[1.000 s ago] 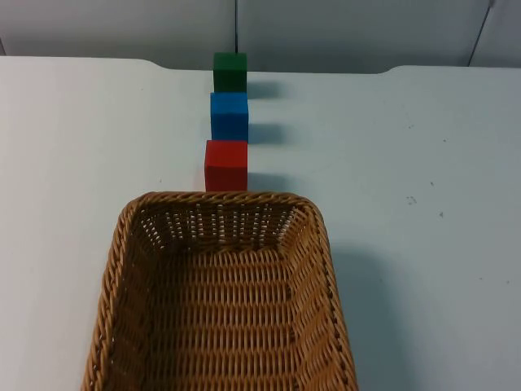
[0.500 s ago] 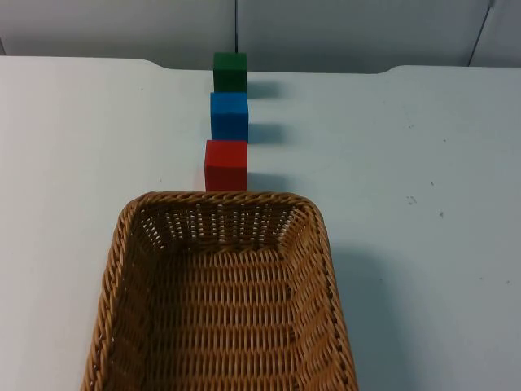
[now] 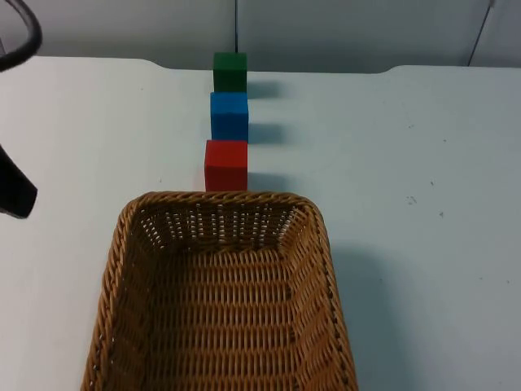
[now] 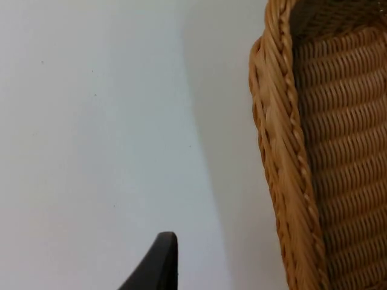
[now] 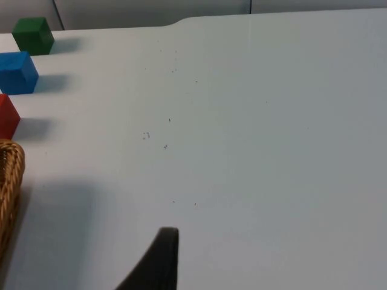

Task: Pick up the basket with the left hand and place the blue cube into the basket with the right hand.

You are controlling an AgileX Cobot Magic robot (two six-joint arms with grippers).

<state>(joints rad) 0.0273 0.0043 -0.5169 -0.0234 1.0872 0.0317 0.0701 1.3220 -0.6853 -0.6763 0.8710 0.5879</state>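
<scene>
A brown wicker basket (image 3: 220, 198) stands empty at the front of the table, and its rim (image 4: 281, 151) runs close beside my left gripper in the left wrist view. Behind the basket the blue cube (image 3: 229, 114) sits in a row between a red cube (image 3: 225, 164) and a green cube (image 3: 229, 72). My left gripper (image 3: 16, 191) comes in at the table's left edge, well left of the basket and apart from it. My right gripper (image 5: 162, 257) hangs over bare table to the right of the cubes, with the blue cube (image 5: 17, 72) far off.
The red cube almost touches the basket's far rim. The right wrist view also takes in the red cube (image 5: 6, 116), the green cube (image 5: 32, 35) and a bit of the basket (image 5: 9, 181). Behind the cubes stands the grey partition wall (image 3: 342, 32).
A black part of the left arm has entered the top view at the left edge. Basket and cubes have not moved.
</scene>
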